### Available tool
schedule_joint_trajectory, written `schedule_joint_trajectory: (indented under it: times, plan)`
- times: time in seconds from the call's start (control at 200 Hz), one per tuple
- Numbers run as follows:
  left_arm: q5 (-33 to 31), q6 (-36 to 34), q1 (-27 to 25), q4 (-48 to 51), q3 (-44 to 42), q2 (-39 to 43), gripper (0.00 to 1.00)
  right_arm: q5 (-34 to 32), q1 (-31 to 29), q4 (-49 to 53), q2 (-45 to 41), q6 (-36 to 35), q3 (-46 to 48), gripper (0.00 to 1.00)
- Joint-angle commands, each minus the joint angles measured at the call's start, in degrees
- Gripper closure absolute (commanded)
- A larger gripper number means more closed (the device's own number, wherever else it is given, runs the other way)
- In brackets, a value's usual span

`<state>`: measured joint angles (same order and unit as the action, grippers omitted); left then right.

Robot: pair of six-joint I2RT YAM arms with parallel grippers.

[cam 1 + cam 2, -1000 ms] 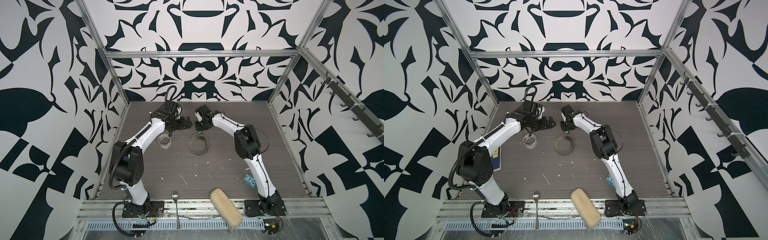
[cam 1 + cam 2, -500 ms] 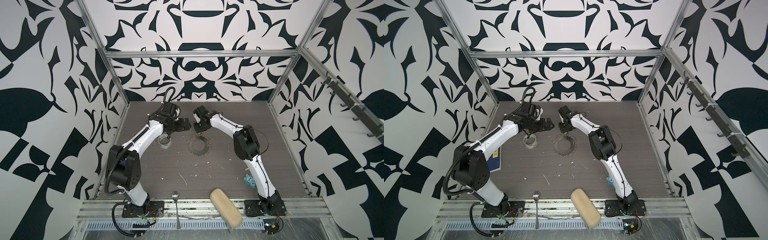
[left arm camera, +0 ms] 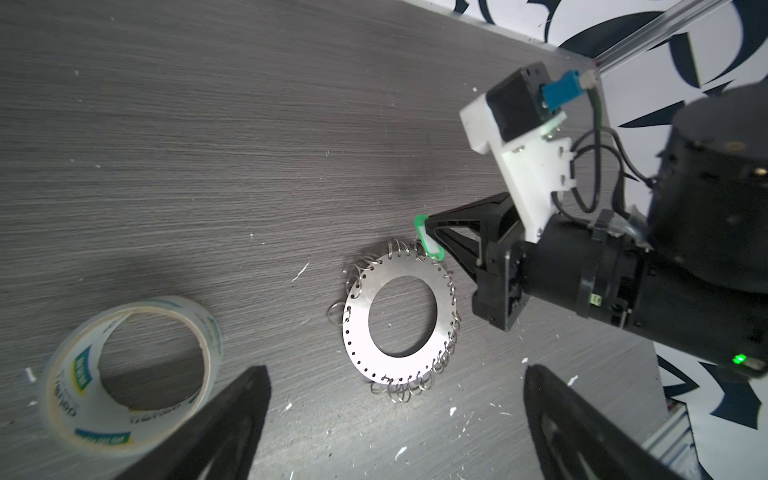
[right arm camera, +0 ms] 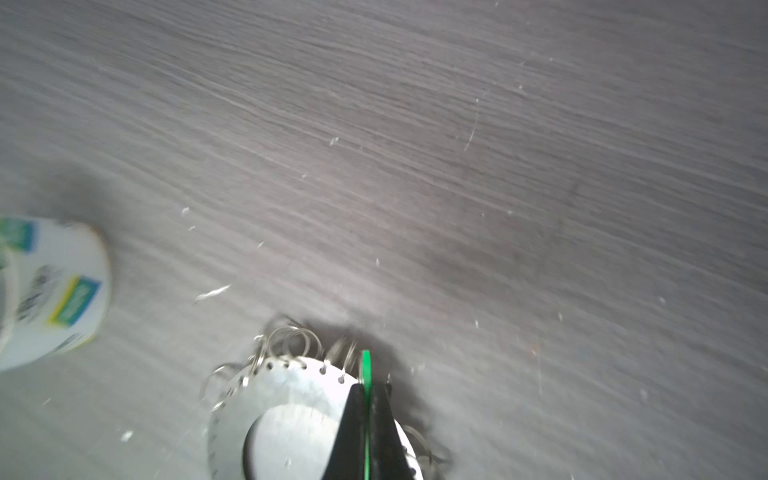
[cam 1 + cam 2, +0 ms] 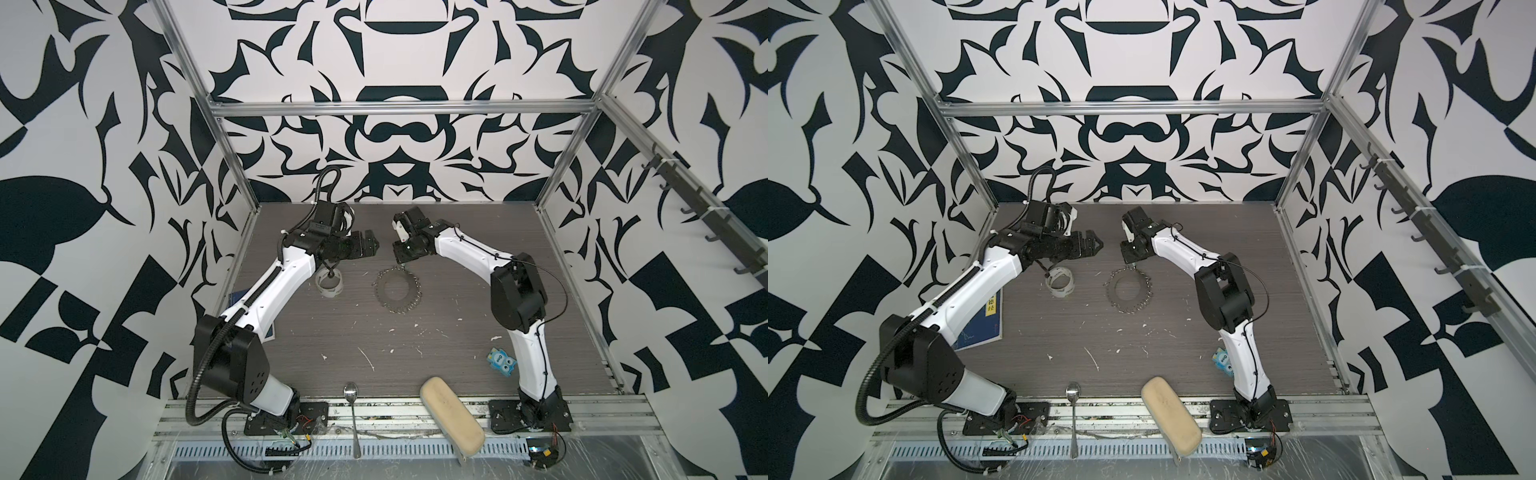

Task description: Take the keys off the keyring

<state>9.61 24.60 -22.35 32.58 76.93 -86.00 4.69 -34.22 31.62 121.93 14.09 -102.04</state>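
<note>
1. Table [image 5: 453,276]: grey wood-grain top, flecked with white scraps.
2. Left gripper [image 5: 372,246]: raised above the table, behind the tape roll and left of the keyring; fingers [image 3: 232,419] spread wide, holding nothing.
3. Right gripper [image 3: 430,222]: tipped down at the keyring's far edge; fingers [image 4: 353,419] pressed together, pinching the green key.
4. Beige case [image 5: 451,411]: on the front rail.
5. Blue booklet [image 5: 982,320]: flat, under the left arm.
6. Keyring [image 3: 360,320]: silvery perforated disc with 1 central hole and many small wire rings round its rim; flat on the table, mid-back, near the tape roll but apart from it.
7. Tape roll [image 5: 330,291]: whitish, on the table.
8. Spoon [image 5: 352,411]: at the front edge.
9. Green key [image 3: 428,241]: tilted at the keyring's rim, between the right fingers.
</note>
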Motion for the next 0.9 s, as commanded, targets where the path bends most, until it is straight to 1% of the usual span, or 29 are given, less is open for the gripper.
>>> schedule_joint_trajectory:
  times: [0.0, 0.1, 0.155, 0.38, 0.505, 0.695, 0.78, 0.79, 0.8, 0.895]
  plan:
    - [0.2, 0.24, 0.24, 0.6, -2.04, 2.73, 0.01, 2.45, -0.24, -7.4, -7.57, 2.67, 4.74, 1.0]
    - [0.47, 0.2, 0.21, -1.53, -3.68, 4.92, 0.0, 4.92, -0.28, -13.51, -11.54, 5.22, 9.66, 1.0]
    - [0.74, -0.45, 0.22, -3.33, -4.98, 6.23, 0.02, 6.32, -0.24, -16.08, -12.77, 6.64, 11.01, 1.0]
    - [1.38, -3.84, -0.34, -11.3, -9.61, 10.71, 0.07, 7.97, -0.24, -20.63, -19.64, 11.15, 14.24, 1.0]
    - [0.75, -7.06, -1.76, -14.98, -10.63, 12.12, 0.1, 9.27, -0.32, -21.77, -23.23, 11.33, 15.34, 1.0]
    - [1.46, -10.67, -3.44, -19.42, -9.68, 12.03, 0.14, 5.82, -0.3, -21.03, -26.8, 10.05, 14.32, 1.0]
    - [1.08, -13.25, -4.68, -21.34, -9.18, 11.96, 0.14, 4.25, -0.32, -21.06, -27.97, 10.5, 12.98, 1.0]
    - [0.98, -13.57, -4.82, -21.77, -9.23, 11.92, 0.17, 4.09, -0.32, -21.13, -28.1, 10.63, 12.78, 1.0]
    - [0.86, -14.02, -5.12, -22.19, -9.29, 11.97, 0.18, 3.86, -0.32, -21.15, -28.18, 10.7, 12.64, 1.0]
    - [-0.1, -18.35, -6.87, -27.91, -11.23, 12.52, 0.22, 1.03, -0.32, -21.15, -29.35, 11.54, 11.06, 1.0]
